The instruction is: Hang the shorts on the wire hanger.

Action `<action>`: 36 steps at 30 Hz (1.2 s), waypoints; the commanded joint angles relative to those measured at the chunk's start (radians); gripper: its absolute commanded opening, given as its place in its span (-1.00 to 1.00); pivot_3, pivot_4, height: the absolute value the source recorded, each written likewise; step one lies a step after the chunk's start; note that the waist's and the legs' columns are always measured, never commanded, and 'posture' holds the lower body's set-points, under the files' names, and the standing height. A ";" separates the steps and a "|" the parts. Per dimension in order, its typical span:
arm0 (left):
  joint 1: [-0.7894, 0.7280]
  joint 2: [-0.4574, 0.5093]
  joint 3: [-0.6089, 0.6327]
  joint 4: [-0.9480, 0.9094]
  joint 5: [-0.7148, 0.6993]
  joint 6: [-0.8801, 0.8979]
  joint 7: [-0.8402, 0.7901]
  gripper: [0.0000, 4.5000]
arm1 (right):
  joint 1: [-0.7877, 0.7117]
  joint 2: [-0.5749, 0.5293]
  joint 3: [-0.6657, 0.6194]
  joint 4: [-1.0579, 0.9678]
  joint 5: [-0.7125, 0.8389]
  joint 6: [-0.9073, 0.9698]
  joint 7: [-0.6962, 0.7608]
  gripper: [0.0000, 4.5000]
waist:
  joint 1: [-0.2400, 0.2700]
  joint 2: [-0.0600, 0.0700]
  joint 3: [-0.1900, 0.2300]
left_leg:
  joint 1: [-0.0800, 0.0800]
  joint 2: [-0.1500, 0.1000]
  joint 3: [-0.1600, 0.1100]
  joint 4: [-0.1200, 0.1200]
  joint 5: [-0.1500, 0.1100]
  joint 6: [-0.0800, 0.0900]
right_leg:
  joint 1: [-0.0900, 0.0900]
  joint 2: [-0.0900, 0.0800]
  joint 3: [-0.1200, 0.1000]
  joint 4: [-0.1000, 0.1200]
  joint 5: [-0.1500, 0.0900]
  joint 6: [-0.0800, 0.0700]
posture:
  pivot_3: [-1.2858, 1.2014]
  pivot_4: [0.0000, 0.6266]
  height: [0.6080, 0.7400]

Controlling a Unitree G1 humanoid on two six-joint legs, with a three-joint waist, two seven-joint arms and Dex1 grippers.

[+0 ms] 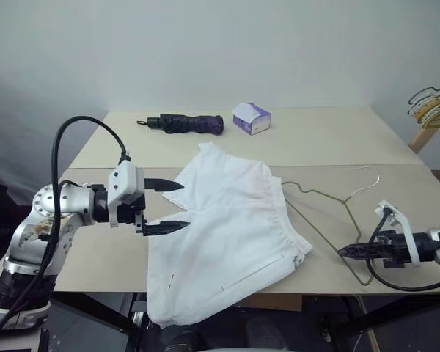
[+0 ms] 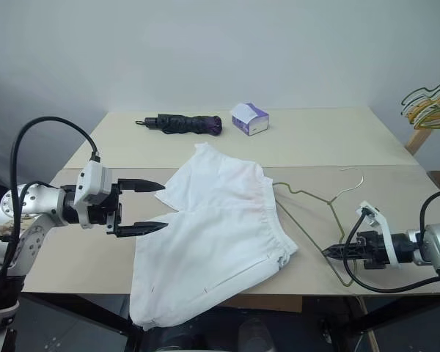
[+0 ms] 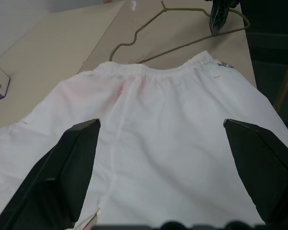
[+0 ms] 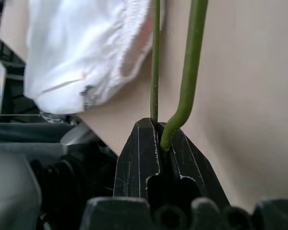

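The shorts (image 1: 227, 235) lie spread on the table (image 1: 337, 139), one leg over its near edge, beside the wire hanger (image 1: 330, 213), whose corner the right gripper (image 1: 346, 251) pinches, while the left gripper (image 1: 169, 207) gapes wide above the fabric's edge.

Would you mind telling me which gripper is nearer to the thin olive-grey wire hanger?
The right. The right gripper is shut on the thin olive-grey wire hanger at its near corner, while the left gripper hovers open across the white fabric shorts.

Yellow hangers (image 1: 436, 108) cut by edge
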 commanded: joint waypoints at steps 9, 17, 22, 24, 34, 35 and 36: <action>-0.017 0.006 0.010 -0.027 -0.005 -0.009 0.007 0.98 | -0.224 0.118 0.128 0.181 -0.151 -0.108 -0.008 -1.00 | 0.002 0.001 0.000 | 0.000 0.000 0.000 0.000 0.000 0.000 | 0.000 0.000 0.000 0.000 0.000 0.000 | -0.18 -1.00 1.00; 0.010 0.016 0.032 -0.053 -0.006 -0.004 0.027 0.98 | -0.304 0.148 0.204 0.259 -0.220 -0.143 0.099 -1.00 | 0.018 0.001 0.000 | 0.000 0.000 -0.001 -0.001 0.000 0.001 | 0.000 0.000 -0.001 0.000 0.003 -0.004 | -0.15 -1.00 1.00; 0.022 0.019 0.037 -0.065 -0.007 -0.002 0.040 0.98 | -0.310 0.109 0.282 0.244 -0.264 -0.189 0.205 -1.00 | 0.023 0.001 0.000 | 0.000 -0.001 -0.001 0.000 0.000 0.000 | 0.000 0.000 -0.001 0.000 0.002 -0.003 | -0.14 -1.00 1.00; 0.025 0.019 0.037 -0.068 -0.006 -0.002 0.044 0.98 | -0.332 0.111 0.298 0.267 -0.280 -0.205 0.213 -1.00 | 0.022 0.001 0.000 | 0.000 0.000 -0.001 -0.001 0.000 0.000 | 0.000 0.000 -0.001 0.000 0.002 -0.003 | -0.14 -1.00 1.00; 0.029 0.020 0.038 -0.080 -0.009 -0.002 0.057 0.98 | -0.517 0.279 0.334 0.535 -0.408 -0.283 0.169 -1.00 | 0.016 0.002 0.000 | 0.002 -0.001 -0.001 -0.001 0.000 0.000 | 0.001 0.001 -0.001 0.000 0.003 -0.004 | -0.12 -1.00 1.00; 0.030 0.022 0.041 -0.081 -0.010 -0.002 0.057 0.98 | -0.527 0.286 0.334 0.557 -0.419 -0.294 0.174 -1.00 | 0.018 0.002 0.001 | 0.002 -0.001 -0.002 -0.001 0.001 0.001 | 0.001 0.001 -0.001 0.000 0.003 -0.004 | -0.12 -1.00 1.00; 0.035 0.024 0.045 -0.084 -0.011 -0.002 0.057 0.98 | -0.533 0.287 0.338 0.569 -0.427 -0.305 0.191 -1.00 | 0.021 0.002 0.001 | 0.002 -0.001 -0.002 -0.001 0.001 0.001 | 0.001 0.001 -0.001 0.000 0.003 -0.004 | -0.12 -1.00 1.00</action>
